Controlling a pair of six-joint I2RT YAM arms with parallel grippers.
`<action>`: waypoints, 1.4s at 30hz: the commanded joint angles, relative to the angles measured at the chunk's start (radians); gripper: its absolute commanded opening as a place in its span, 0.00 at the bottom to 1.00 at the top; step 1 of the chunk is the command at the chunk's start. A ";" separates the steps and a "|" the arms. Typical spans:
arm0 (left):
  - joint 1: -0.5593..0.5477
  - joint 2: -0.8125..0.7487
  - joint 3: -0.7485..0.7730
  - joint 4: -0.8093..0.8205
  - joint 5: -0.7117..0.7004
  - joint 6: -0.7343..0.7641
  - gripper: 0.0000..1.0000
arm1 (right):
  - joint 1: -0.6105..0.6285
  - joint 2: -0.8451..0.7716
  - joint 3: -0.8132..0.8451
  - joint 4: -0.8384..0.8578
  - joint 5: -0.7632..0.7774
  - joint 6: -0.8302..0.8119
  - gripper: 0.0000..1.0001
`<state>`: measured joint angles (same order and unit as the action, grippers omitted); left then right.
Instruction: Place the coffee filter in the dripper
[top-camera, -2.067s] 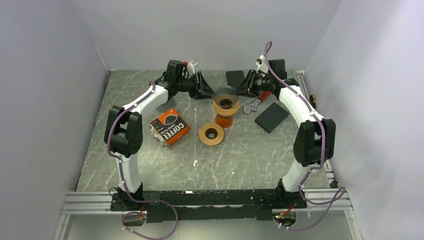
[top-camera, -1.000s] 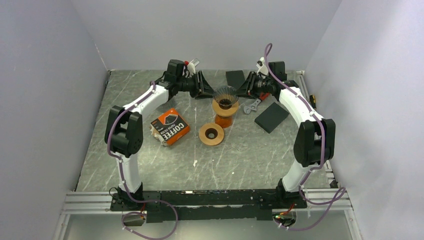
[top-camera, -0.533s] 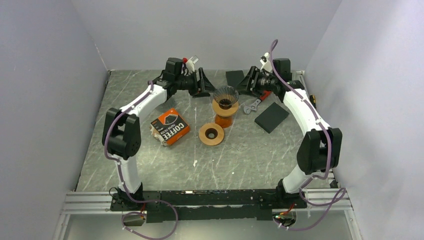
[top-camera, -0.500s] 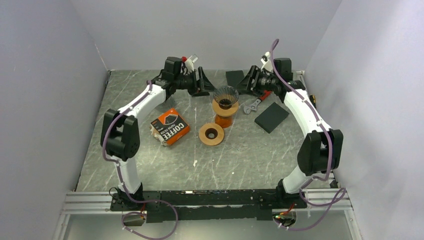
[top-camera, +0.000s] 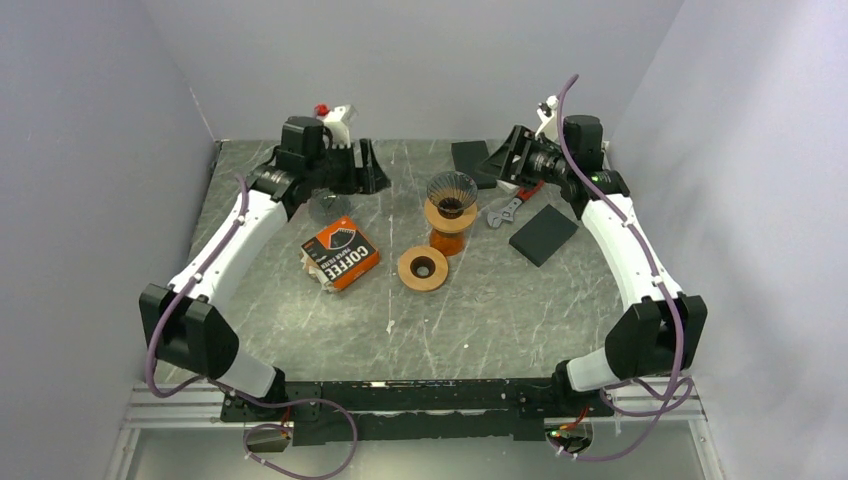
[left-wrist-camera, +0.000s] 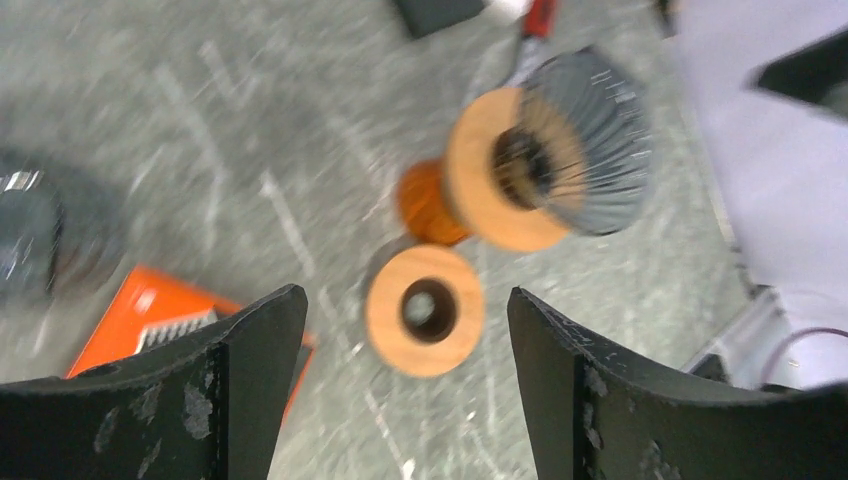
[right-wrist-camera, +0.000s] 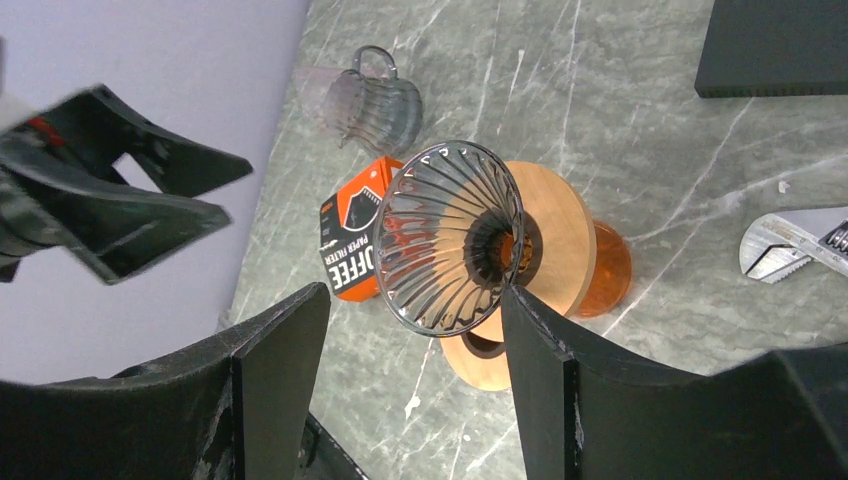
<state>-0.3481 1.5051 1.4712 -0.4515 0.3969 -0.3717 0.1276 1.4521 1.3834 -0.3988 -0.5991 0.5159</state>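
Left wrist view shows the left tool (left-wrist-camera: 402, 310) spread wide and holding nothing, above a loose wooden ring (left-wrist-camera: 425, 310), with the dripper (left-wrist-camera: 545, 165) beyond it and the orange box of coffee filters (left-wrist-camera: 150, 320) by one finger. Right wrist view shows the right tool (right-wrist-camera: 415, 300) slightly less wide and holding nothing, framing the dripper's ribbed glass cone, which stands on the table (right-wrist-camera: 650, 100). The box lies to the left of the dripper near a glass jug (right-wrist-camera: 370, 100), and a wrench (right-wrist-camera: 795, 245) lies on the opposite side.
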 joint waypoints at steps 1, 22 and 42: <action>0.006 -0.060 -0.106 -0.158 -0.238 0.044 0.80 | -0.005 -0.043 -0.031 0.083 0.009 0.001 0.68; 0.359 -0.299 -0.634 -0.042 0.007 -0.214 0.69 | 0.000 -0.048 -0.073 0.109 0.013 0.016 0.68; 0.699 -0.161 -0.868 0.368 0.344 -0.453 0.37 | 0.008 -0.037 -0.063 0.088 0.023 0.007 0.68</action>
<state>0.3458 1.3014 0.5949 -0.2111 0.6624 -0.7830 0.1326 1.4380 1.3052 -0.3355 -0.5842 0.5316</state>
